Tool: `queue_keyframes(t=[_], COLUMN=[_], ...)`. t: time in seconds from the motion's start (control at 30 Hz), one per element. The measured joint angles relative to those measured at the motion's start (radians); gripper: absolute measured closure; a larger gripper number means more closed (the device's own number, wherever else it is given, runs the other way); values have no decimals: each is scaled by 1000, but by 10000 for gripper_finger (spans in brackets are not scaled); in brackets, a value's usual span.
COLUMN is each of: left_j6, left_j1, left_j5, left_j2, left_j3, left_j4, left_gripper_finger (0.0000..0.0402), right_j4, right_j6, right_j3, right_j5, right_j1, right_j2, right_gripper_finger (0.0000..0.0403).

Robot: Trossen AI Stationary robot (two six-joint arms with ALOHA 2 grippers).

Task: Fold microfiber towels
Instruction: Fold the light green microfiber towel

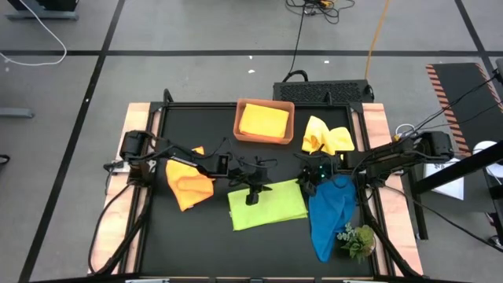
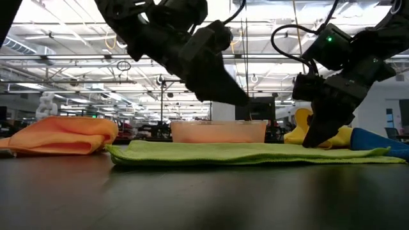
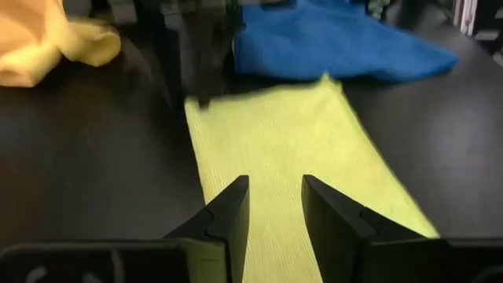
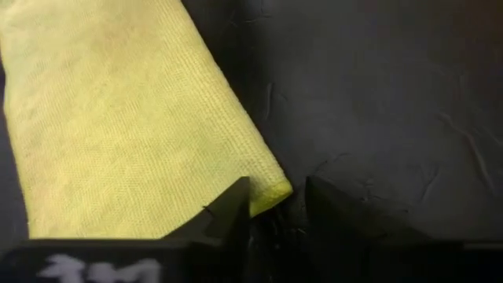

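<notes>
Right wrist view: right end effector part-open, lime green towel corner btwn fingers, not clamped.

Grey concrete floor crossed by dark seam lines.
Beyond the black table: white cable and orange cable lying loose; overhead, ceiling trusses with rows of strip lights.

Clearance around the two grippers:
- Left gripper, at lime green towel: bare black table open toward the front edge; orange towel just beside its arm.
- Right gripper, at that towel's other end: blue towel touching alongside, plant sprig beyond; crumpled yellow towel and tray behind.
- Between grippers: narrow gap above the towel.
</notes>
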Motion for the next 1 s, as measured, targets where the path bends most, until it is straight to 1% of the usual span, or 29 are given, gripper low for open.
queue_keyframes(t=[0.23, 0.27, 0.47, 0.57, 0.63, 0.73, 0.83, 1.0], left_j6=[-18, -22, -27, -32, -52, -83, -110, -168], left_j1=[0, 0, 7, 24, 39, 63, 84, 105], left_j5=[0, 0, 3, 41, 66, 69, 84, 101], left_j2=[3, 3, 2, 2, 2, 2, 2, 12], left_j3=[-3, -3, -3, -3, -3, -3, -3, -3], left_j4=[15, 24, 95, 161, 177, 183, 190, 203], left_gripper_finger=[284, 284, 284, 283, 283, 279, 258, 207], right_j4=[0, 0, 34, 83, 122, 160, 183, 197], right_j6=[-17, -21, -40, -64, -80, -100, -118, -128], right_j3=[0, 0, 0, 1, 1, 1, 1, 2], right_j5=[1, 1, 10, 10, 10, 10, 10, 11], right_j1=[0, 0, 0, 7, 14, 29, 43, 54], right_j2=[0, -4, -52, -80, -94, -113, -127, -136], right_gripper_finger=[388, 395, 400, 401, 402, 402, 402, 402])
